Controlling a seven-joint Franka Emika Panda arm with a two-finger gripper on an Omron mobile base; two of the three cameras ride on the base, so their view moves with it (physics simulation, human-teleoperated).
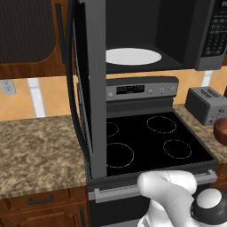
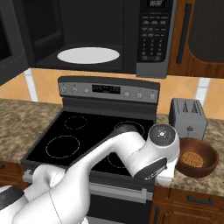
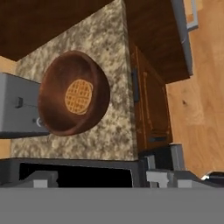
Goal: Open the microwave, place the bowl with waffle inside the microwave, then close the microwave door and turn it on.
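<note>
So right up front I've got the arm point(image 2: 131, 153) bent over the stove's front edge, elbow swung toward the right side where the bowl sits. The fingers are visible at the bottom of my hand camera's view, and they're spread wide and not holding anything. Looking down from the hand, the bowl point(image 3: 72, 98) is below on the speckled tabletop point(image 3: 105, 43), waffle point(image 3: 78, 96) lying flat in the middle of it. From the right base camera the bowl point(image 2: 197, 158) sits just in front of the grey toaster point(image 2: 188, 117), to the right of the black stovetop point(image 2: 87, 135). Further back and up, the microwave point(image 2: 151, 39) is wide open, white turntable point(image 2: 88, 55) bare inside, keypad on the right. From the left base camera the microwave door point(image 1: 91, 88) is swung way out toward me, hanging over the stove's left side.
</note>
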